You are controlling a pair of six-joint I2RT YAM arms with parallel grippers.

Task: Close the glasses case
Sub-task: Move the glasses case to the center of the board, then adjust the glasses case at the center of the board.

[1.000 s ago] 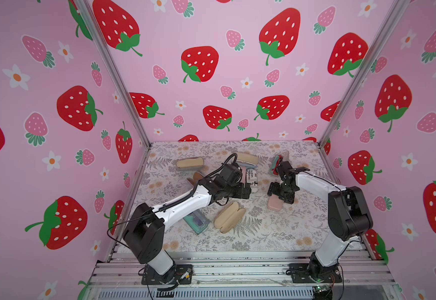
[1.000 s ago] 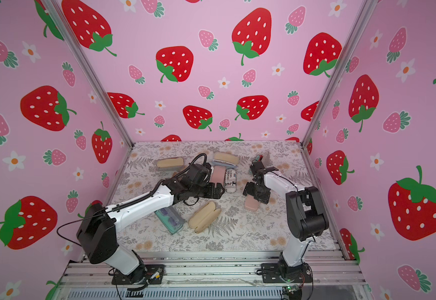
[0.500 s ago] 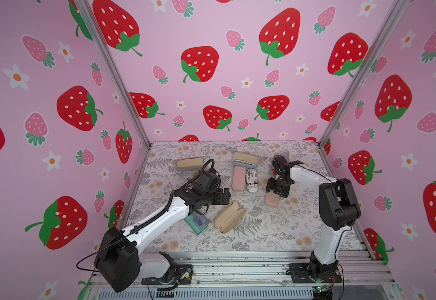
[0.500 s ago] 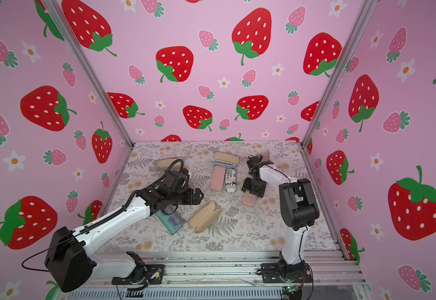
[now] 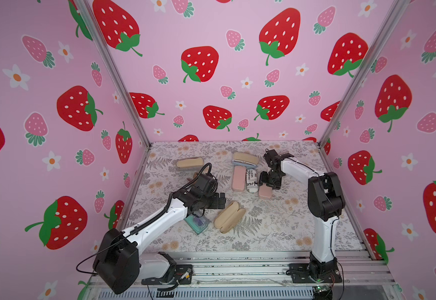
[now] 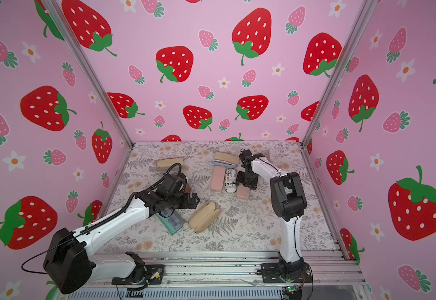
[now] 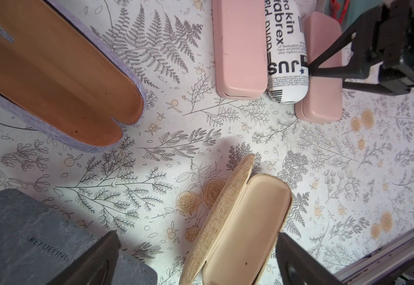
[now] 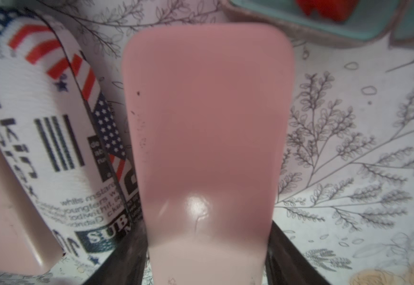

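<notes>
An open beige glasses case (image 5: 229, 217) lies at the middle front of the floral mat, its cream lining (image 7: 240, 222) facing up. My left gripper (image 5: 220, 201) hovers just left of it, open, and the case lies between the spread fingers (image 7: 297, 259) in the left wrist view. Further back, my right gripper (image 5: 270, 181) is shut on a closed pink glasses case (image 5: 265, 192). Its dark fingers (image 8: 290, 249) press both long sides of the pink case (image 8: 206, 123), one wedged against the neighbouring printed case.
A white printed case (image 5: 251, 180) and a second pink case (image 5: 238, 179) lie left of the held one. A closed beige case (image 5: 189, 163) sits back left and another case (image 5: 245, 159) at the back. A teal box (image 5: 198, 222) lies under my left arm. An open lavender case (image 7: 53, 74) is nearby.
My left arm has pulled back from the middle toward the front left, staying open. My right gripper has narrowed onto the pink case, which has shifted slightly toward the printed case.
</notes>
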